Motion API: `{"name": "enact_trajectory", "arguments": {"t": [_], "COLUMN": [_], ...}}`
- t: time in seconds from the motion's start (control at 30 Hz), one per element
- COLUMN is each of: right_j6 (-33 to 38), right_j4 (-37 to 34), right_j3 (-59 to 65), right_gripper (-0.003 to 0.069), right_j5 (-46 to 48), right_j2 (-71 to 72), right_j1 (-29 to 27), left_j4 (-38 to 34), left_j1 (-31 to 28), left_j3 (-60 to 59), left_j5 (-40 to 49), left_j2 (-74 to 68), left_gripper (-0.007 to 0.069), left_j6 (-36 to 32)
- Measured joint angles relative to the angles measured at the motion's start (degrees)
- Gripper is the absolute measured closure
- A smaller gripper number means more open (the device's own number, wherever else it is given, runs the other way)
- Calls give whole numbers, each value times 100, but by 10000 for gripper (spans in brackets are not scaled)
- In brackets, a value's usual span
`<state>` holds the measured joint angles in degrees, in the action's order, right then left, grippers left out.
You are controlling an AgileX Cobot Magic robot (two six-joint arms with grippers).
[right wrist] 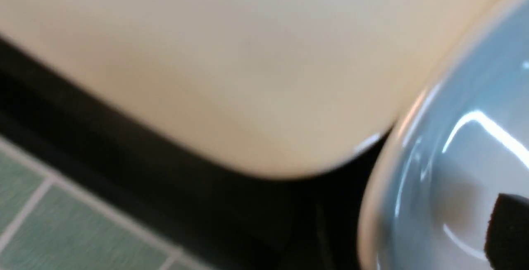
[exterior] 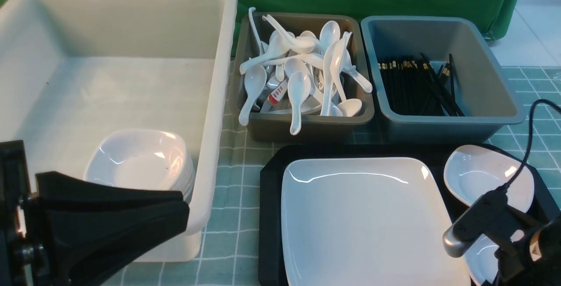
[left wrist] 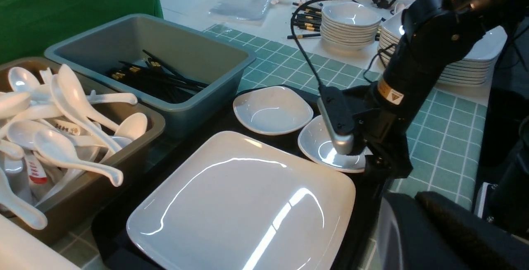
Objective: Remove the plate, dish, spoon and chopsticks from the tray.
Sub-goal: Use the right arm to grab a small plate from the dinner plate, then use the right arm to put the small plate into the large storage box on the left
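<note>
While the right gripper [left wrist: 386, 164], open or closed I cannot tell, hangs over the dish [left wrist: 326, 150] at the tray's [exterior: 269, 216] near-right corner, the closed left gripper [exterior: 182, 209] sits far left.

A: Where's the plate [exterior: 368, 220]?
B: On the tray [exterior: 269, 216]; far dish [exterior: 482, 176] at its two o'clock, near dish [exterior: 480, 257] at four.
A: The tubs?
B: Spoon tub [exterior: 307, 128] at eleven, chopstick tub [exterior: 438, 130] at one, bowl tub [exterior: 210, 102] at ten.

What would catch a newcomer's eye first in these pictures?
The large white square plate dominates, filling most of the black tray at front right. Behind it, a brown tub overflows with white spoons. The right arm hangs low over a small dish at the tray's right edge.
</note>
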<state>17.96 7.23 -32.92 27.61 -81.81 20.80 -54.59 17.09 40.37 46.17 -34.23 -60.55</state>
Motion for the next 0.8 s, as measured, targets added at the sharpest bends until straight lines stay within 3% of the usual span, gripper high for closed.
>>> {"name": "enact_trajectory", "arguments": {"t": [0.1, 0.23, 0.33, 0.43, 0.57, 0.67, 0.8], "right_j6": [6, 17, 61, 61, -328, -998, -1485], "right_j4": [33, 62, 173, 240, 194, 99, 90], "right_j3": [-35, -68, -119, -272, -900, -1623, -2727], "right_gripper": [114, 195, 380, 422, 575, 594, 594], "right_j5": [-82, -95, -45, 447, 1705, 2727, 3162], "right_j2": [-227, -285, -260, -105, 464, 1045, 1498], "right_j1": [0, 0, 31, 142, 405, 577, 785], "left_j4": [0, 0, 0, -5, -5, 3, 261], "left_j1": [0, 0, 0, 0, 0, 0, 0], "left_j3": [0, 0, 0, 0, 0, 0, 0], "left_j5": [9, 9, 58, 118, 133, 73, -213], "left_j2": [0, 0, 0, 0, 0, 0, 0], "left_gripper": [610, 610, 610, 610, 610, 610, 609], "left_j6": [-13, -20, -90, -167, -234, -257, -225]}}
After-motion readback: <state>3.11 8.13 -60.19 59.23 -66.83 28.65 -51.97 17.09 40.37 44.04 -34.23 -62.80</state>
